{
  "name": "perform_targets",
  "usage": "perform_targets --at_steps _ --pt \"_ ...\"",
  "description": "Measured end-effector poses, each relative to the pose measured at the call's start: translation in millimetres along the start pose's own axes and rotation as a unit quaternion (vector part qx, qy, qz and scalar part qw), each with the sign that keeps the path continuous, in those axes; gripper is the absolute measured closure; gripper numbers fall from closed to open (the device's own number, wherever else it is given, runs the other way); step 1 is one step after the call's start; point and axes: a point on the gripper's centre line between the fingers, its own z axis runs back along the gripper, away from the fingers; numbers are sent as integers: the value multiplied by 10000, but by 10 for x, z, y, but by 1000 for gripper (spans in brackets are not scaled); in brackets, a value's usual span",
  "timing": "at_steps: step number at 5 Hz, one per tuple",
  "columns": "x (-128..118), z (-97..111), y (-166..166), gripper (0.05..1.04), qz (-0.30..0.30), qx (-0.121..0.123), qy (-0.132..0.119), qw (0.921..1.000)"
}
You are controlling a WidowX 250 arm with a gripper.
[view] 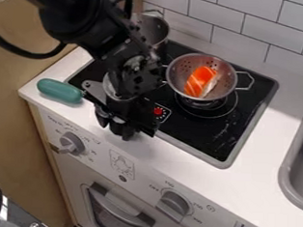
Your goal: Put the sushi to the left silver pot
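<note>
1. Camera view: one black stovetop (220,139), grey-edged, set in a white tabletop (252,150); landmark for the entries below.
2. Sushi piece (200,80), orange with white stripes; inside a silver metal colander (225,71) with two side handles, at the stovetop's rear right.
3. Black robotic hand (121,127), hanging over the stovetop's front-left edge; opening and any hold cannot be told.
4. Deep silver metal pot (160,33), at the stovetop's rear left, partly behind the arm.
5. Rounded teal handle (60,91), just beside the stovetop's left edge.
6. Grey sink (287,177), to the stovetop's right.
</note>
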Motion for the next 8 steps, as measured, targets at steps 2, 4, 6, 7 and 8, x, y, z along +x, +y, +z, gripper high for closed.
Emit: perform_targets --at_steps 2,4,6,7,8 --pt "193 276 50 686 -125 -415 451 9980" --pt "774 780 348 686 -174 -810 962 9919" --pt "1305 620 679 686 -543 -1039 818 9897" --pt "1471 405 803 686 -657 -1111 674 9893" --pt "1519 294 818 625 -675 -1094 557 9901"
